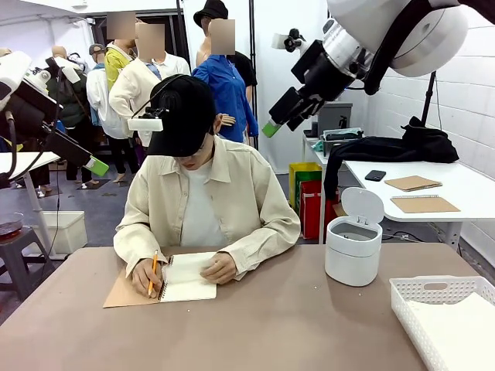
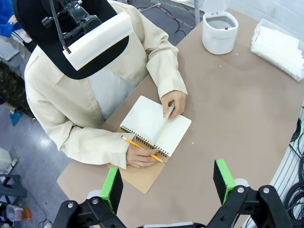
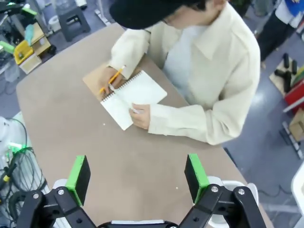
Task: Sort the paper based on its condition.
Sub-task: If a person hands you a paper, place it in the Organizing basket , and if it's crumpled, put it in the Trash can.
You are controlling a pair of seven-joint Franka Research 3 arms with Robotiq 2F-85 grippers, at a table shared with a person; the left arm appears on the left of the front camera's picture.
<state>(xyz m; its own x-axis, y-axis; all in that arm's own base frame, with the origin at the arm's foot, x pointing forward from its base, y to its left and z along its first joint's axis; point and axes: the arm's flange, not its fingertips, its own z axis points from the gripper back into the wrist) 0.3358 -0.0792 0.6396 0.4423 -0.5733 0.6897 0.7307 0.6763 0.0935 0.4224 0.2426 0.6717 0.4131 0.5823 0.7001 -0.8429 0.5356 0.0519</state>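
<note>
The 2 black, green-padded grippers hang above the brown table (image 1: 294, 325) with jaws spread wide and empty: left gripper (image 2: 168, 180), right gripper (image 3: 137, 170). The plain white paper (image 1: 456, 328) lies in the white perforated plastic basket (image 1: 433, 287) at the robot's right, near the white lidded bin (image 1: 353, 247). Across the table, a person's hand (image 1: 144, 278) holds a yellow pencil (image 1: 152, 270) on an open spiral-bound notebook (image 1: 188, 277).

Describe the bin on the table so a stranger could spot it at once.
Start at the brown table where a person writes in a notebook. On the robot's right side stands the bin. It is round, white, with its lid flipped up, unlike the rectangular latticed basket nearer the robot.
</note>
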